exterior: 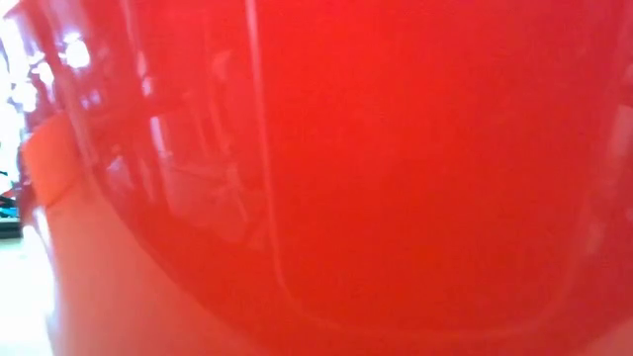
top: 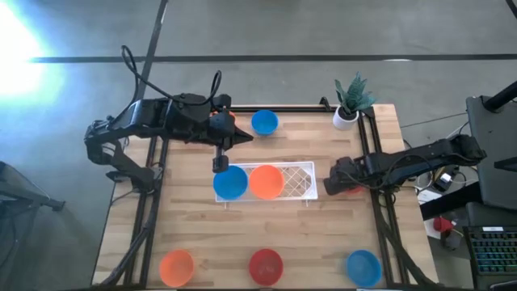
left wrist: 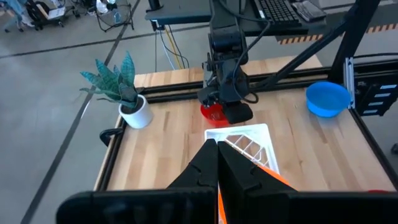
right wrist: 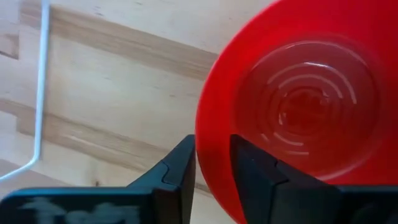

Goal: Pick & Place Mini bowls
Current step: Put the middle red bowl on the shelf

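A white lattice tray [top: 300, 183] at mid-table holds a blue mini bowl [top: 230, 183] and an orange mini bowl [top: 265, 182]. My left gripper [top: 218, 163] hovers shut over the tray's left end, just beyond the blue bowl; its wrist view shows the shut fingers [left wrist: 217, 149] above the tray [left wrist: 249, 138]. My right gripper [top: 333, 178] is just right of the tray, closing on a red mini bowl [top: 353, 189], which is mostly hidden under it. Another blue bowl [top: 264, 123] rests on the table's far side. My right gripper [right wrist: 211, 158] is closing on the red mini bowl's rim [right wrist: 208, 146], one finger [right wrist: 183, 165] outside the bowl and the other [right wrist: 245, 165] over its inside. The fingers come from above, slanting down. Whether the bowl's base is on the table does not show.
Along the near edge stand an orange bowl [top: 176, 265], a red bowl [top: 265, 265] that fills the low view [exterior: 376, 158], and a blue bowl [top: 363, 267]. A potted plant [top: 349, 101] stands at the far right corner. Black rails [top: 380, 210] border the table.
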